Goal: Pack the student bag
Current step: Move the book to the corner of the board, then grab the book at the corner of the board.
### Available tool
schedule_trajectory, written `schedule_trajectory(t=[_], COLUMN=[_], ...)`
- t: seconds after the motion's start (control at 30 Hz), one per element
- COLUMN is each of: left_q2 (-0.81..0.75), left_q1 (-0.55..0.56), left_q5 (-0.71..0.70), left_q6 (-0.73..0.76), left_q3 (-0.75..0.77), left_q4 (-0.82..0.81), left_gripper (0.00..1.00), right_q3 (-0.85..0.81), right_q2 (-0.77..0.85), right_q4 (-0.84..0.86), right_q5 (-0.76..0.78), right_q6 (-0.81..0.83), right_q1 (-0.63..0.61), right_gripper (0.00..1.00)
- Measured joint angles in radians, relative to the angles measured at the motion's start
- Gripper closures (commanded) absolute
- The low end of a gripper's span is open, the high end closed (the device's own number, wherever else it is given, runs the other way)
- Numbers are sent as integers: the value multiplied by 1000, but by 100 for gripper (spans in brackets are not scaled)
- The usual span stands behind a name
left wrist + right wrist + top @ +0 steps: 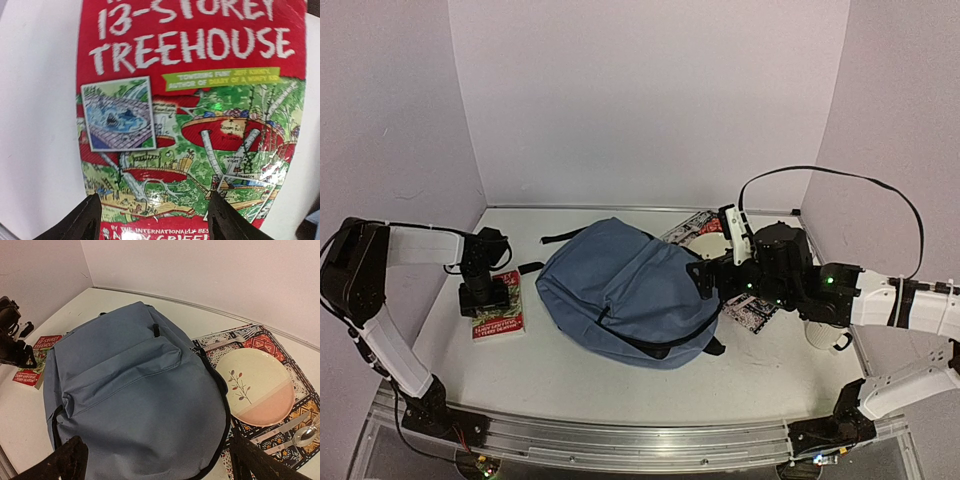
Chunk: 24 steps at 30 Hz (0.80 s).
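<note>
Red book [190, 125] lies flat on the table [35, 125], right under the left fingers [85, 222]. These fingers are open and hold nothing. Their tips hang over one end of the cover.

The bag [620, 290] lies in the middle of the table. It is off to the side of the left fingers and right under the right fingers [67, 462]. Those are spread wide and hold nothing too.

I think the step now is picking up the book. It looks wider than the gap between the left fingers, so going straight down may only push on the cover. It would be better to move to one edge, get one finger under it and pinch top and bottom. The cover looks shiny and may slip, so squeeze well in from the corner.

The bag looks shut from here, but I cannot be sure. The right fingers could pull it open.
</note>
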<state>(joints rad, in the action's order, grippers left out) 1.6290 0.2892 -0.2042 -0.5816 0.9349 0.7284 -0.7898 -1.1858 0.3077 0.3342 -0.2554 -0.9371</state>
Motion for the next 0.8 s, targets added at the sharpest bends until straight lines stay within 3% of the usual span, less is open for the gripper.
schedule_trajectory(t=[0.2, 0.33, 0.5, 0.8], left_q2=[-22, -12, 82, 283], left_q1=[20, 57, 90, 91], left_q5=[-4, -6, -27, -67], left_q6=[-15, -36, -44, -23], left_q3=[30, 148, 281, 309], left_q4=[75, 93, 71, 79], left_gripper=[24, 21, 21, 26], right_q3=[0, 0, 0, 0], right_q2=[22, 38, 38, 38], right_q4=[0, 1, 0, 0], right_q5=[2, 4, 2, 2], right_q6=[0, 0, 0, 0], right_q1=[0, 0, 0, 0], right_gripper=[2, 2, 2, 2])
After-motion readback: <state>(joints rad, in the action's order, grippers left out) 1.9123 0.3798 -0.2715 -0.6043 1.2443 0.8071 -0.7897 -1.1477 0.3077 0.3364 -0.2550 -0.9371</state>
